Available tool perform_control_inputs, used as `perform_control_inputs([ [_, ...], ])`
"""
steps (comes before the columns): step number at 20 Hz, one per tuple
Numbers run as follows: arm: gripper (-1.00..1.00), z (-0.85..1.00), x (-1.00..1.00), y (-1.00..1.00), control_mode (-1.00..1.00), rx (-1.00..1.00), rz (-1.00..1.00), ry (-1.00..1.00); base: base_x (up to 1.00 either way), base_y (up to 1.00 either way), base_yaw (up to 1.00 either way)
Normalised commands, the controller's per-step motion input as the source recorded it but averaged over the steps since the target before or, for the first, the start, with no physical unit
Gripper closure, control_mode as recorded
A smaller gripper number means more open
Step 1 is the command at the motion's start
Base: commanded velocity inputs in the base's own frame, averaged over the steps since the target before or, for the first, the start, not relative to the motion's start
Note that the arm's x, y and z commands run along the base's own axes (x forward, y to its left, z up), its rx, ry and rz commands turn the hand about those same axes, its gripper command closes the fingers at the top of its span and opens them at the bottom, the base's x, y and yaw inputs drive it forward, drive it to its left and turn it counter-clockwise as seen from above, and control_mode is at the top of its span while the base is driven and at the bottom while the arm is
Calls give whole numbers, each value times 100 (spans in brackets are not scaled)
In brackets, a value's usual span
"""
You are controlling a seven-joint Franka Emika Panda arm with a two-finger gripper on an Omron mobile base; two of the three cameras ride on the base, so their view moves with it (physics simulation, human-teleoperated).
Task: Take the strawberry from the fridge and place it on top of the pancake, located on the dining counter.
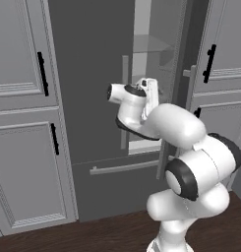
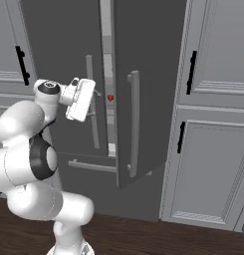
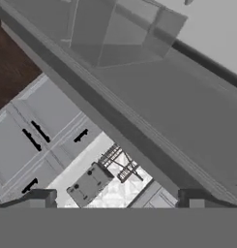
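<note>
**Left base view to hand view: gripper released at the part-open fridge**

Left base view: I see the fridge [image 1: 92, 98] straight ahead, dark grey, its right door swung out toward me so a narrow lit slice of the inside shows, with a glass shelf [image 1: 149, 44] high up in that gap. My arm [image 1: 191, 167] rises from the lower right and bends in toward the opening; the hand sits in front of the gap at about handle height. Light grey cabinets [image 1: 21, 123] with black handles flank the fridge, over a dark wood floor [image 1: 92, 234].

Right base view: I can see the strawberry [image 2: 110, 98], a tiny red spot inside the fridge, in the slim gap between the two doors. The open door [image 2: 143, 89] stands at an angle with its long handle [image 2: 134, 124] facing me. My gripper [image 2: 95, 99] is just left of the berry, near it but apart from it, holding nothing that I can see.

Hand view: the picture is rolled. My two fingertips [image 3: 40, 198] stand wide apart at the bottom, released, with nothing between them. Beyond them I see grey fridge panels, cabinet fronts and a strip of dark floor.
</note>
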Motion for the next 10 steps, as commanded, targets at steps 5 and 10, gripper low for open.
perform_control_inputs([
  [5, -100, -5, 63, 2, -100, 0, 33, 26, 0, 0, 0],
  [10, -100, -22, 63, -8, -100, 0, 19, 31, 0, 0, 0],
])
